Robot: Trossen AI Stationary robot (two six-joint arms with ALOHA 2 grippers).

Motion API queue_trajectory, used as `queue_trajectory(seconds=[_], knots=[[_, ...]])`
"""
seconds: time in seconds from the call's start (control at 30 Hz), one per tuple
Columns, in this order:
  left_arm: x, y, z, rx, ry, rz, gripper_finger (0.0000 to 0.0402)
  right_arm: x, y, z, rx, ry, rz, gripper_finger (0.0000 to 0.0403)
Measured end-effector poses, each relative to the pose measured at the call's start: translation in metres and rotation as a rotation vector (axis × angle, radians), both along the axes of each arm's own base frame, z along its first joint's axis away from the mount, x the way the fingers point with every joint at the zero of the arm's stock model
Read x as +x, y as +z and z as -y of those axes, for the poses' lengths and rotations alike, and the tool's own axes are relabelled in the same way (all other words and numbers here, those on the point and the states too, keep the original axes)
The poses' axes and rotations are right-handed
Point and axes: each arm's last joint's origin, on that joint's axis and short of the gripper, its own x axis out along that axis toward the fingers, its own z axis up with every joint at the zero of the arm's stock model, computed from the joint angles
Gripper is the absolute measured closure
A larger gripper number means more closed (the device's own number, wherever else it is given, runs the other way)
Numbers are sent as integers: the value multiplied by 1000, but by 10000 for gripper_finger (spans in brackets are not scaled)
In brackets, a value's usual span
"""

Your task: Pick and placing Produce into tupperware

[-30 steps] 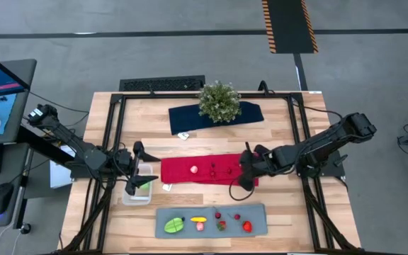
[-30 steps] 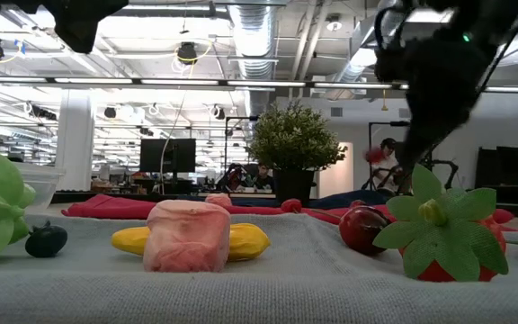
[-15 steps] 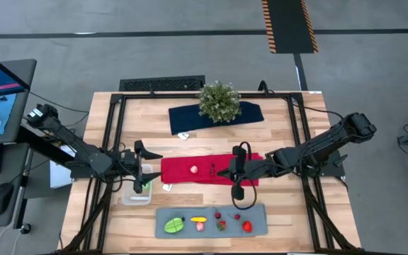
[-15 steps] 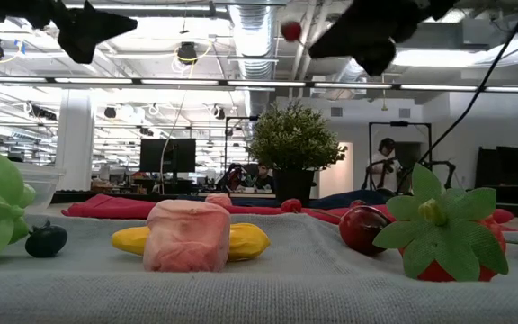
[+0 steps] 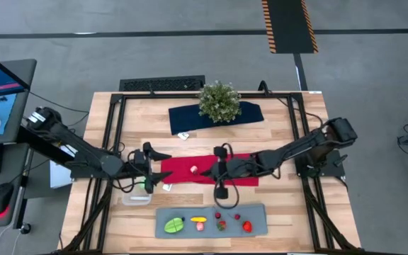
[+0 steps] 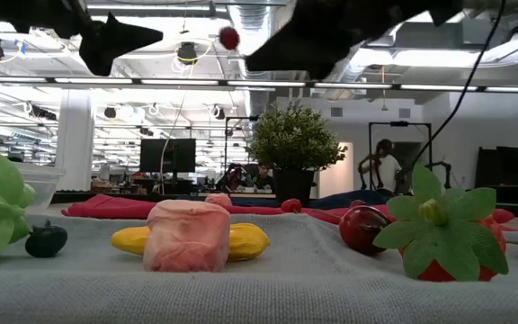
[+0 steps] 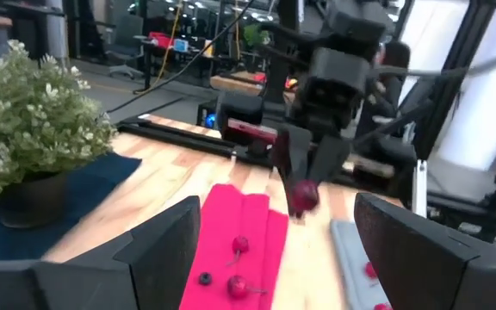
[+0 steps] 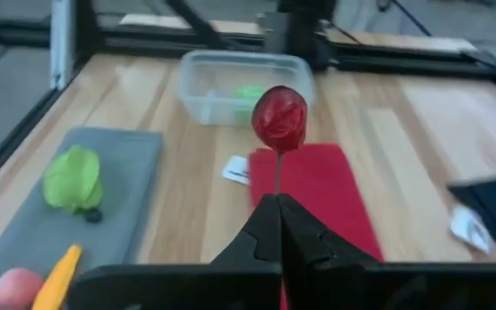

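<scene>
On the near edge of the surface lies the grey mat, carrying produce not yet moved: a green leafy piece, a yellow piece, a pink piece and a strawberry. Beyond it lies the red cloth, with several small pieces resting on it. Over this cloth the right claw is clamped together on the thin stem of a red cherry, which is carried clear of the surface; the stem's long axis runs straight out from the fingertips, with the fruit at the forward end, pointing left toward the tupperware. The tupperware sits just beyond the cloth's left end, directly ahead of the cherry, its long side lying across the line of approach, a green piece already inside. The left claw stands with fingers wide apart and empty, close over the container and nearer to it than the right. In my judgement the right arm needs further leftward travel before release, and the left claw risks crowding the drop. At the far side a potted plant stands on a dark cloth.
</scene>
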Motion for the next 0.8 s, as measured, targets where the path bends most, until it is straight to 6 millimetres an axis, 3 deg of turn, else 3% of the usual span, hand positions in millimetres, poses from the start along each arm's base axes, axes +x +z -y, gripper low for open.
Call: queue_trajectory(seconds=[0.17,0.4,0.8], knots=[[4,-3,3,-20,-49,5,104,23,0,-17,-46,69,-2,393],[8,-12,6,-55,-46,-32,104,40,-4,-22,-102,86,-25,393],[9,-15,7,-58,-73,-46,104,48,9,-3,-105,65,17,393]])
